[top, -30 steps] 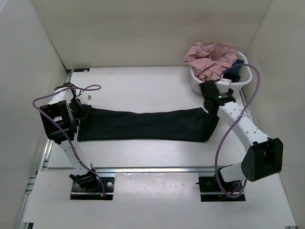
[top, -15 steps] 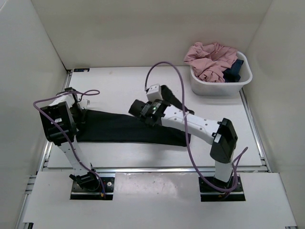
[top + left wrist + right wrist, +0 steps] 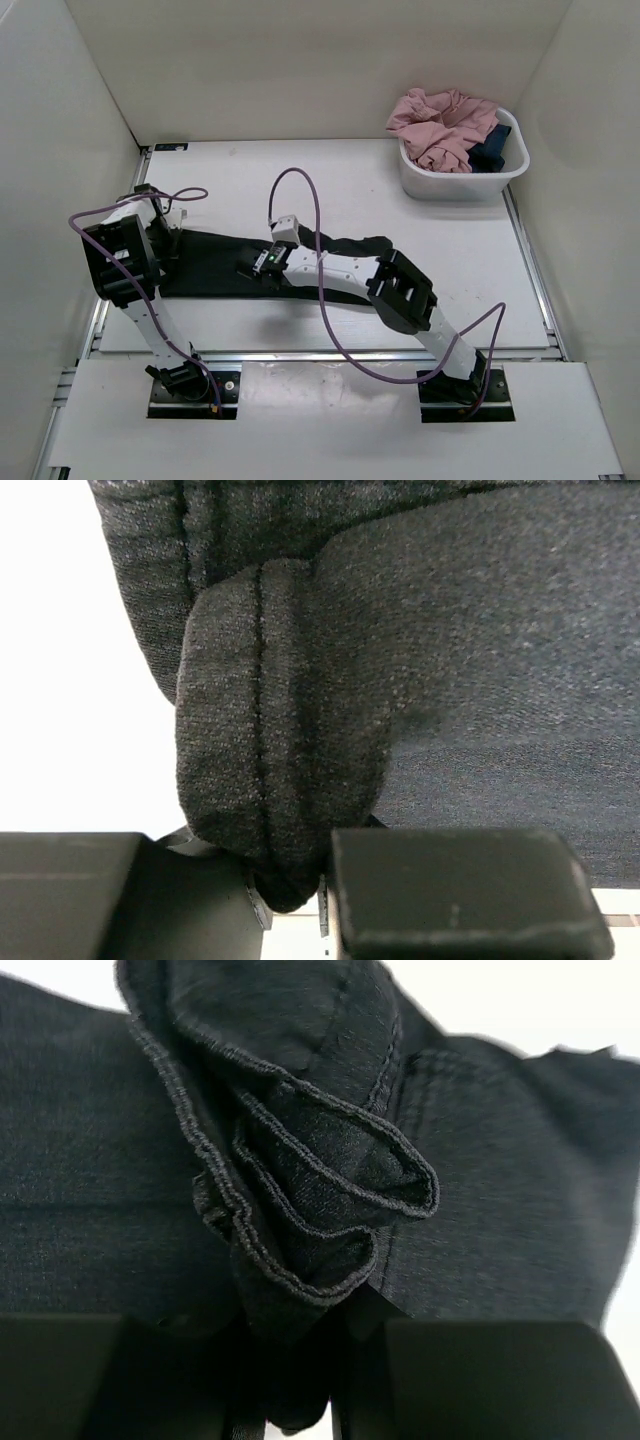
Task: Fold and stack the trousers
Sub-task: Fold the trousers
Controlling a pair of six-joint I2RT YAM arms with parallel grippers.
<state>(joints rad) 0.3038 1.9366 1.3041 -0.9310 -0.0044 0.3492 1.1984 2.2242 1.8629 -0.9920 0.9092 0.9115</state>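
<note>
Currently the trousers are laid as a long black band across the left and middle of the tabletop, well apart from the white basket at upper right

The left hand is set at the band's left end. In its wrist view a seamed roll of black fabric is pinched between the fingers, jaws nearly pressed together on cloth. Judged as an anchor: that end is pinned so the cloth is not dragged when the other end is carried over. Waist or hem cannot be told from here

The right hand is seen over the band, left of centre, its arm stretched across the fabric from lower right. In its wrist view several stacked hem edges are gripped between the pads, so both leg ends appear to be taken together, probably to keep the legs aligned in the fold

Step in hand is judged to be the lengthwise fold, right end toward left end. It is not yet done: the hems are not laid down or matched to the left edge. The fabric at centre right looks rumpled, so smoothing may be needed

Stacking is not started. Pink clothes and a dark blue item are heaped in the basket
</note>
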